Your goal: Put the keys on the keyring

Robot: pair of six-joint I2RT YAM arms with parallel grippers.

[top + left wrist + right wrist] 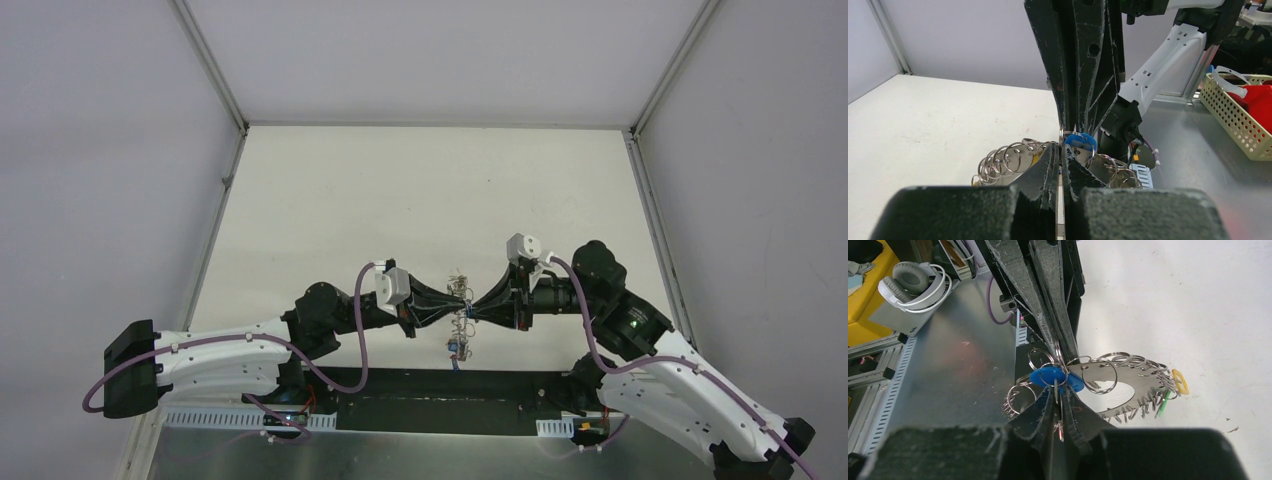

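Observation:
Above the table's near edge my two grippers meet tip to tip. Between them hangs the keyring point(461, 322), a silvery loop point(1128, 385) strung with several small split rings point(1007, 161). My left gripper point(1062, 150) is shut on the loop's thin edge. From the other side my right gripper point(1060, 396) is shut on a key with a blue tag point(1050, 377), its metal shaft between the fingers. This blue tag point(1081, 140) sits just past the left fingertips. A yellow tag point(1179, 381) and a green one point(1163, 403) hang at the loop's far side.
White walls enclose the table point(430, 190). A grey metal sheet point(400, 445) lies along the near edge by the arm bases. Off the table stand a cream basket point(1233, 117) holding red items and headphones point(913, 282) beside a yellow bin point(865, 270).

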